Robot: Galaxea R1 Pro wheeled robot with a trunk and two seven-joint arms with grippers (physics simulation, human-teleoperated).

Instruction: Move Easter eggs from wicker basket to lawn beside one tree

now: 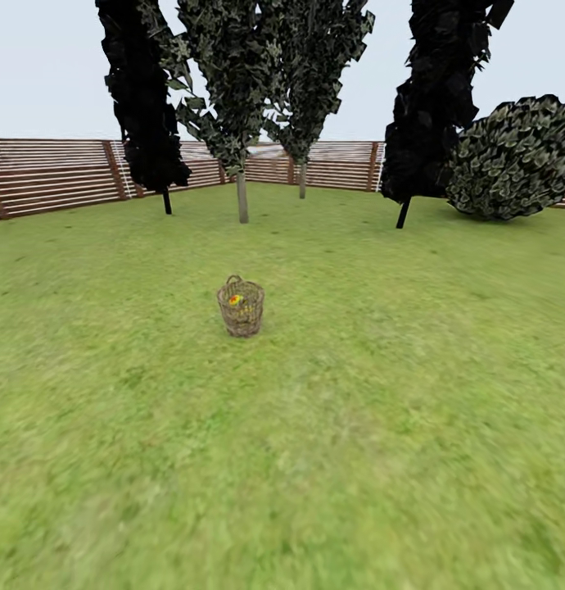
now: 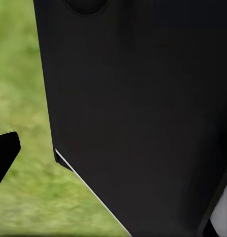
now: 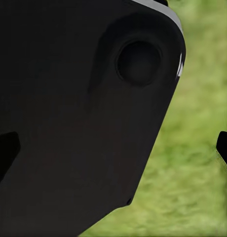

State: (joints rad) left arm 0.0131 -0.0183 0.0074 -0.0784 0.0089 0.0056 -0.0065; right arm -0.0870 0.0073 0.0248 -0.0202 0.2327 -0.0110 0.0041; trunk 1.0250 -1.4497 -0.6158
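The lawn (image 1: pixel 397 459) is spread across most of the head view, mottled green and flat. At its far edge a brown slat fence (image 1: pixel 53 174) is seen from about ten o'clock round to two o'clock. Before the fence, dark narrow trees (image 1: pixel 143 106) are ranged, and a grey-trunked tree (image 1: pixel 242 197) is set at twelve o'clock, well beyond the wicker basket (image 1: pixel 241 307). The basket stands upright near the middle of the grass (one Easter egg (image 1: pixel 236 300) is glimpsed inside it through the weave; others cannot be made out). In both wrist views black robot housing is pressed close over blurred grass, and the finger spacing cannot be told.
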